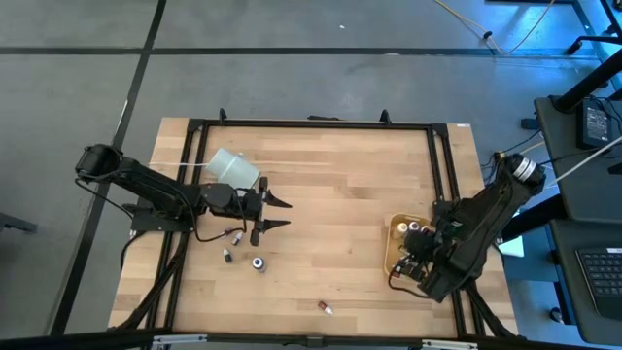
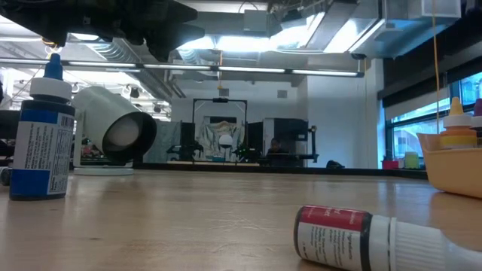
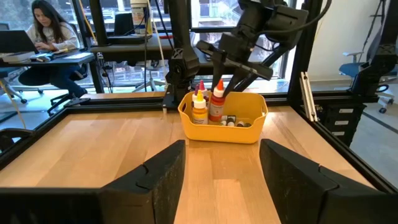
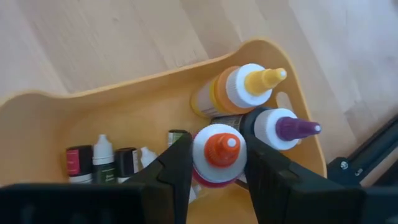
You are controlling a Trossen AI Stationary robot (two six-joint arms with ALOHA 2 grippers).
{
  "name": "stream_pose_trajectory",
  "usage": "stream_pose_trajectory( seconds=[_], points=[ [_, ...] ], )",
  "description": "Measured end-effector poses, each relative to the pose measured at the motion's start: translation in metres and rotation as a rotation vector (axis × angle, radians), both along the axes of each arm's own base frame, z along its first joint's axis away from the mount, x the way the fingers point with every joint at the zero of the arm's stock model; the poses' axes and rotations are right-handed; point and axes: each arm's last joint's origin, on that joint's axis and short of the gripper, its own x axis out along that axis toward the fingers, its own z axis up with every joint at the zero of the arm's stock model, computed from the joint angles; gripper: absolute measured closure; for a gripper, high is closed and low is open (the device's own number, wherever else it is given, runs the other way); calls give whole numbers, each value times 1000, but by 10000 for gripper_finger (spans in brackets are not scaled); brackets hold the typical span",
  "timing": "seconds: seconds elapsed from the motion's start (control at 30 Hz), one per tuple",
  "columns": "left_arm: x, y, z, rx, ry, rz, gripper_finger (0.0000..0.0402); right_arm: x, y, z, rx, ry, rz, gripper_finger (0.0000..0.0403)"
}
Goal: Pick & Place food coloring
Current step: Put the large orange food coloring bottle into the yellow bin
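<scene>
My right gripper (image 4: pixel 217 163) hangs over the yellow tray (image 1: pixel 394 233) at the table's right, shut on an orange-tipped food coloring bottle (image 3: pixel 216 102). A yellow-tipped bottle (image 4: pixel 249 87) and a purple-tipped one (image 4: pixel 283 127) stand in the tray beside it, and small bottles (image 4: pixel 102 158) lie on the tray's floor. My left gripper (image 1: pixel 280 214) stands open and level above the table's left half, holding nothing. Loose small bottles (image 1: pixel 233 235) lie on the wood near it. A blue one (image 2: pixel 41 135) stands upright, and a red-labelled one (image 2: pixel 354 237) lies on its side. My right gripper pinches the orange-tipped bottle between its two fingers at its white cap (image 4: pixel 205 149), just below the tip. The fingers (image 3: pixel 219 68) slant down from above. The bottle stands upright with its lower part inside the tray; the tray wall hides whether it rests on the floor.
A white lamp stands on its base at the far left, beside my left arm. A black frame (image 1: pixel 321 123) runs round the table. In the left wrist view, a person (image 3: pixel 46 31) sits at a desk beyond the table.
</scene>
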Motion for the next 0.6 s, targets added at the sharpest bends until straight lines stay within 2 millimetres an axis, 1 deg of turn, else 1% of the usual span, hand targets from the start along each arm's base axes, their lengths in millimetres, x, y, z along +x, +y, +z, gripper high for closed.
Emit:
stream_pose_trajectory(
  seconds=[0.33,0.6],
  points=[
    [0,0,0,0,0,0,197,4,5,-9,-32,18,1,277],
    [0,0,0,0,1,0,200,6,6,-12,-39,-11,-6,277]
  ],
)
